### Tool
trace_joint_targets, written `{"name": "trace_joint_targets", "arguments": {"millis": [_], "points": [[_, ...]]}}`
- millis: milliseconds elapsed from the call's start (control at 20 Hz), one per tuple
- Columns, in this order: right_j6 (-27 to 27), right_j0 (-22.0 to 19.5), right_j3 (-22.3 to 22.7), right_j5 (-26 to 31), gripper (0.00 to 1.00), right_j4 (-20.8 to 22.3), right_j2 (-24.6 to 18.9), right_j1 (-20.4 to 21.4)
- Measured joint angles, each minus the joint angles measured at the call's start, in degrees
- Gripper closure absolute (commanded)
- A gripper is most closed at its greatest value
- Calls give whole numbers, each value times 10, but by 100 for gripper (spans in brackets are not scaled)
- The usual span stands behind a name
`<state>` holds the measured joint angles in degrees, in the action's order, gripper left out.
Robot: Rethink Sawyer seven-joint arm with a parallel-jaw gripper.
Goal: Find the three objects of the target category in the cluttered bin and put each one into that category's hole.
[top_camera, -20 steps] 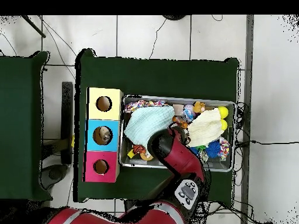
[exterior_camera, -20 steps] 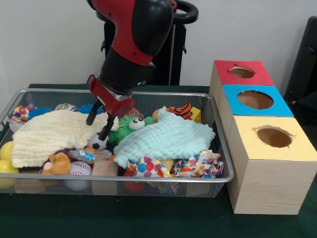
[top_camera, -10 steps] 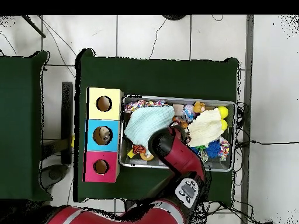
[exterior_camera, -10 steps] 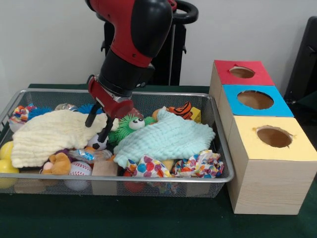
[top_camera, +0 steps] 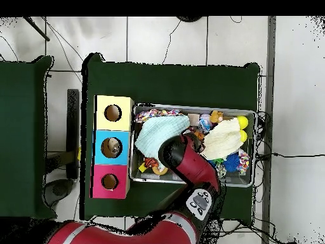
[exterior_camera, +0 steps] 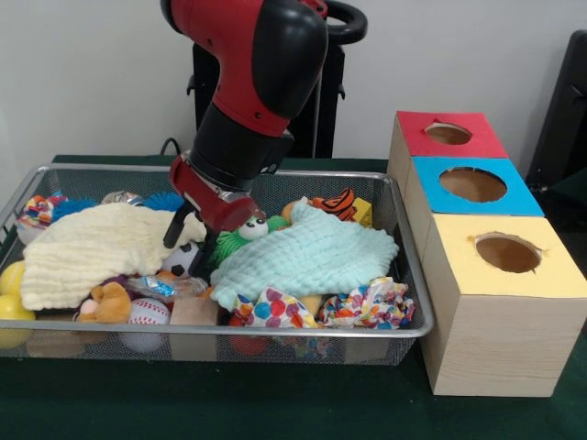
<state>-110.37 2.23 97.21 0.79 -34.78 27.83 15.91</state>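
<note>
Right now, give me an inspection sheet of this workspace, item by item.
Surface: green table cloth under bin and boxes.
Job's things: wire bin full of toys; red box, blue box and yellow box in a row beside it, each with a round hole on top.
Clutter: yellow cloth, mint cloth, baseball, small soccer ball, green fuzzy toy with eyes, yellow balls, patterned scrunched cloths.
Gripper: gripper open, low between the two cloths, over the soccer ball.
Cables: thin cables on the tiled floor.
Surroundings: second green table alongside.
</note>
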Motion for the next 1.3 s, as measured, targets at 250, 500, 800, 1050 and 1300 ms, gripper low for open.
{"name": "trace_joint_targets", "arguments": {"millis": [250,500,800,1050,1300], "points": [[0,1,-5,0,0,-3,0,-1],[0,1,-6,0,0,-3,0,-3],[0,0,-6,0,0,-3,0,-3],[0,-5,-6,0,0,-3,-2,-3],[0,-10,-6,0,0,-13,-2,-6]]}}
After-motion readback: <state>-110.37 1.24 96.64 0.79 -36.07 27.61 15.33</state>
